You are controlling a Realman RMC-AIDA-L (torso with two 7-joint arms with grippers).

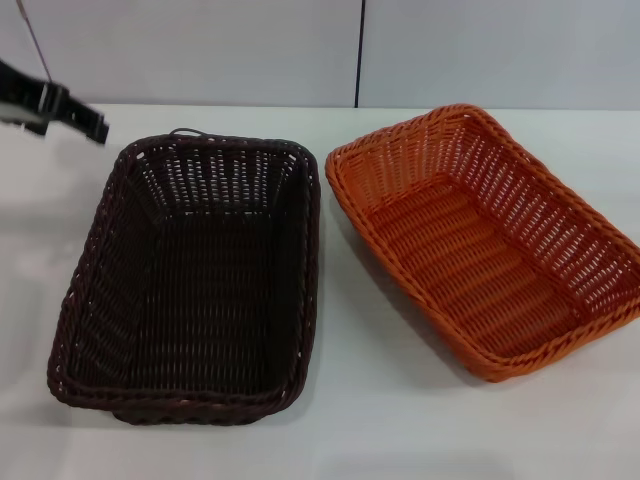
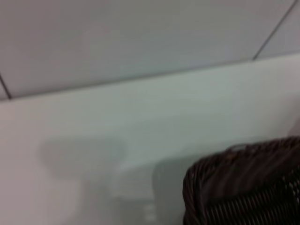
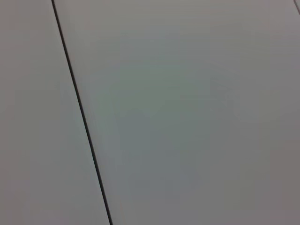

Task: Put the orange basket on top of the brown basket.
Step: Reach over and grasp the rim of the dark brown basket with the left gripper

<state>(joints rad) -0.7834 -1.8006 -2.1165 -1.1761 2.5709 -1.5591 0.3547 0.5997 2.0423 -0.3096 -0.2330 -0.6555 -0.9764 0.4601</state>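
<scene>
At the far left edge of the head view, the left gripper [image 1: 95, 127] juts in above the table, a black arm part hanging near the brown basket's far left corner and apart from it; whether it is open or closed cannot be told. The right gripper does not appear in any view. Next comes the brown basket [image 1: 190, 280], standing flat on the left half of the table: a very dark, almost black-brown rectangular tray of woven wicker-style strands, with sloping open-weave walls through which the pale surface glints, a tighter woven floor and a thick braided rim. The left wrist view catches one rounded corner of it [image 2: 243, 187] against the table. To its right, just beside it but not touching, sits the orange basket [image 1: 480, 240], of like size and make, turned at an angle so that one corner points toward the robot; its bright orange weave has the same slatted sides, close-woven bottom and braided edge, and it holds nothing. The table [image 1: 400, 420] is smooth, matte and white. Behind it rises a pale grey panelled wall [image 1: 200, 50] with a thin dark vertical seam, which the right wrist view also shows.
</scene>
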